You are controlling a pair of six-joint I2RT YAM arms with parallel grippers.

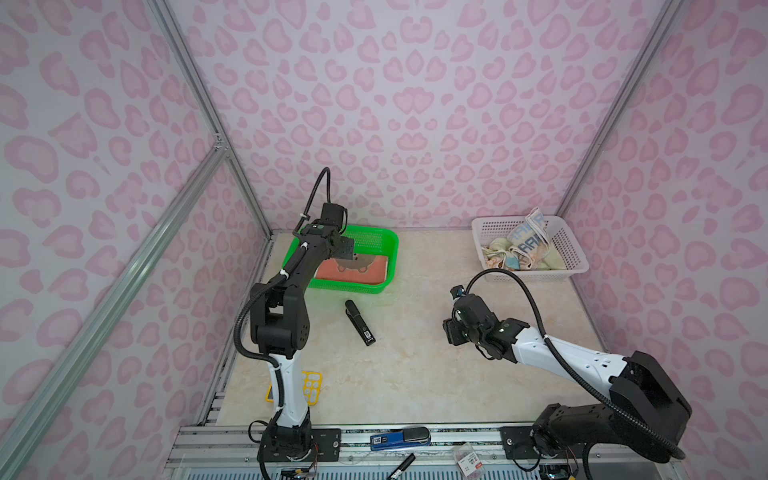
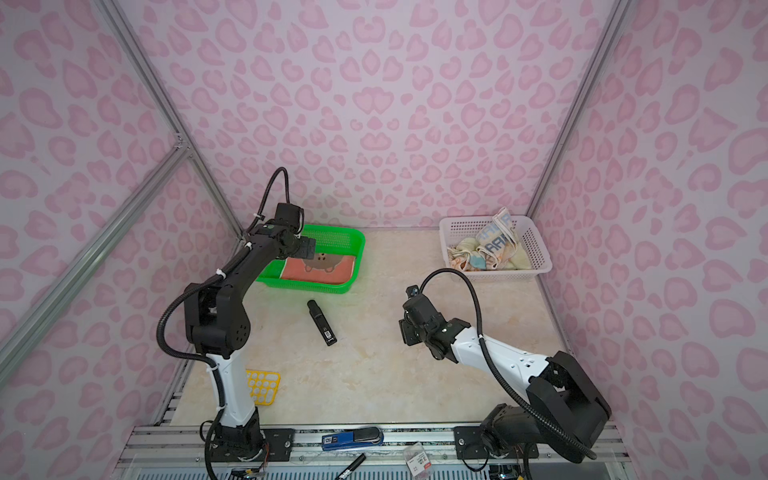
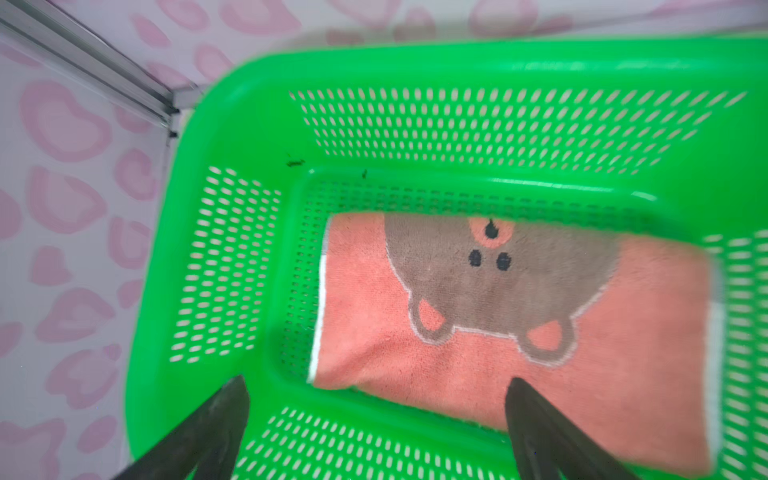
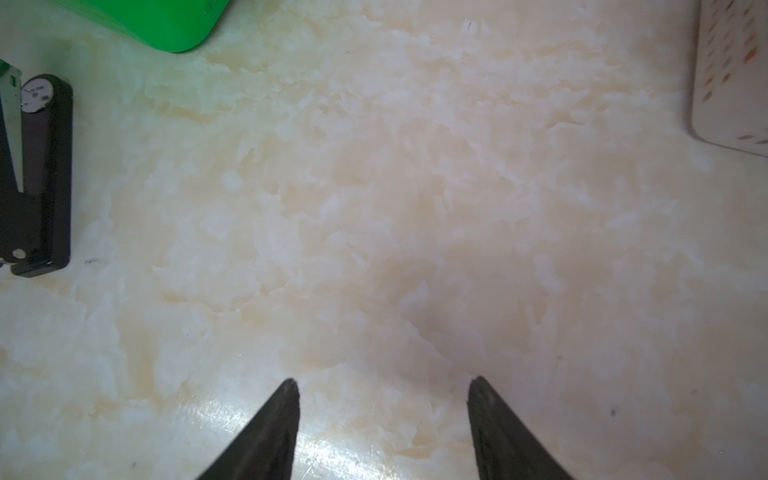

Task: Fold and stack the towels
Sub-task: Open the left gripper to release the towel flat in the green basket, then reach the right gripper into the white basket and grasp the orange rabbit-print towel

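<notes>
While my left tool [image 3: 377,379] hangs spread wide over the green basket [image 1: 382,239] at the counter's [image 1: 415,365] far left corner, the rust-red towel [image 3: 540,374] lies flat inside it, its brown animal face up. My right tool [image 4: 383,379] is spread too, pinching nothing, above the counter's middle. Crumpled towels [image 1: 505,255] sit in the white basket [image 1: 575,257] at the far right corner; the cream towel [image 1: 532,239] shows big letters, seemingly "RAB".

Rust-red towel [image 3: 602,374] folded flat in green basket [image 3: 249,83]; other towels [image 1: 528,245] crumpled in white basket [image 1: 492,227].
</notes>
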